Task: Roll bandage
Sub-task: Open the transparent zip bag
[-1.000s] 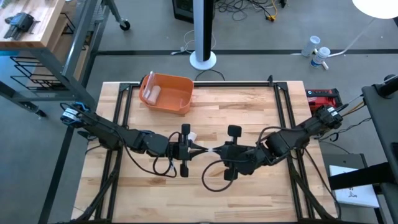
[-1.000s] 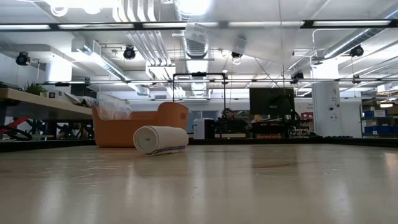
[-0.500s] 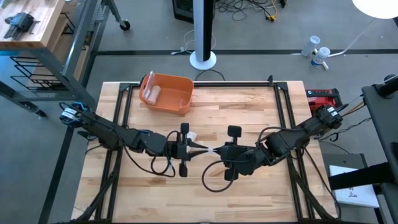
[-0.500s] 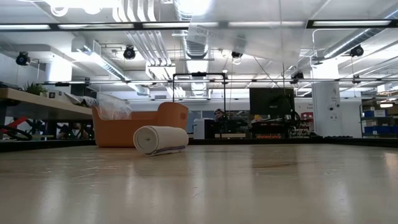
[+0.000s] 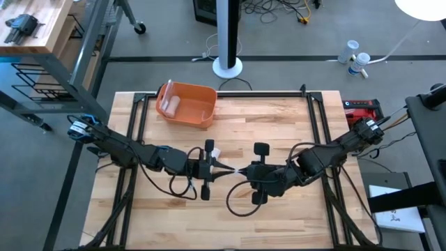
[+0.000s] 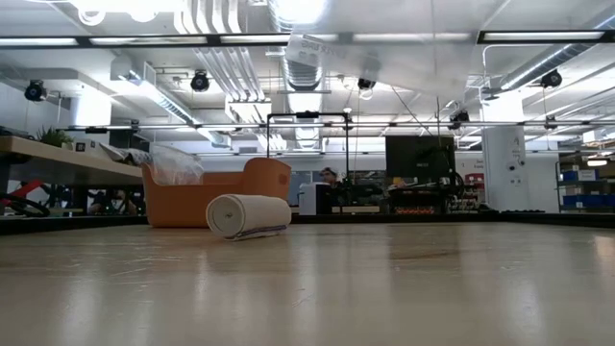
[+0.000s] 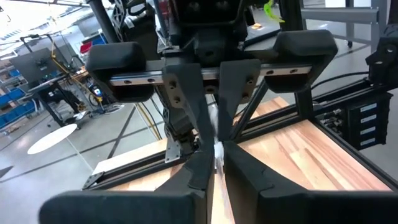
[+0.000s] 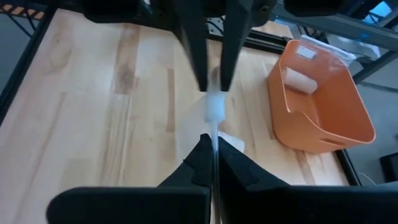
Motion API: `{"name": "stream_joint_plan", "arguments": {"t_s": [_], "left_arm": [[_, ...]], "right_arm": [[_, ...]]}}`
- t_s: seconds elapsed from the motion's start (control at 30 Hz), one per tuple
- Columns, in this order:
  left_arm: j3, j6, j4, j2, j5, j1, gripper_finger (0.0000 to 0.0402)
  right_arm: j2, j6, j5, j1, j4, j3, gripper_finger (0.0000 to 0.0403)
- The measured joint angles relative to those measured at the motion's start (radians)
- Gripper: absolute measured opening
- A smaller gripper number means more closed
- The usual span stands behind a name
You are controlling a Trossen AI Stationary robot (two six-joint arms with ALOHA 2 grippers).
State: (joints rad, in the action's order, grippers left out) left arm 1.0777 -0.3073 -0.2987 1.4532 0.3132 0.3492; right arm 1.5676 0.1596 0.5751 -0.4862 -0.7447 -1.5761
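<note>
A clear plastic bag is stretched between the two grippers above the middle of the table, held clear of the wood. In the right wrist view it is seen edge-on, with a small thicker wad where the opposite fingers grip it. The left gripper (image 5: 213, 168) is clamped on one end, its dark tapered fingers pressed tight around the plastic. The right gripper (image 5: 249, 171) is pinched closed on the other end in the same way. Both arms are reached in from the table's left and right sides and are met nose to nose.

As for progress, the rolling of the bandage is judged finished. That small wad may be bunched plastic, though this is hard to tell from these views. None of the winding is left.

A finished roll (image 6: 248, 214), a squat cylinder of pale woven fabric, is seen lying on the table in the low view, just in front of the orange bin (image 5: 202, 111). The bin is smooth moulded plastic with rounded corners, set at the far left of the light, grained wooden table (image 5: 279, 125), and a pale wrapped item (image 5: 170, 105) is held inside it.
</note>
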Motion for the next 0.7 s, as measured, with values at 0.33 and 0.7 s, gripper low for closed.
{"name": "stream_joint_plan", "arguments": {"t_s": [0.33, 0.7], "left_arm": [[0.0, 0.0, -0.004, 0.0, -0.002, 0.0, 0.0006], [0.0, 0.003, -0.009, 0.0, -0.018, -0.001, 0.0038]], "right_arm": [[0.002, -0.016, -0.011, 0.0, 0.034, 0.001, 0.0], [0.004, -0.043, -0.007, 0.0, 0.086, 0.001, 0.0]]}}
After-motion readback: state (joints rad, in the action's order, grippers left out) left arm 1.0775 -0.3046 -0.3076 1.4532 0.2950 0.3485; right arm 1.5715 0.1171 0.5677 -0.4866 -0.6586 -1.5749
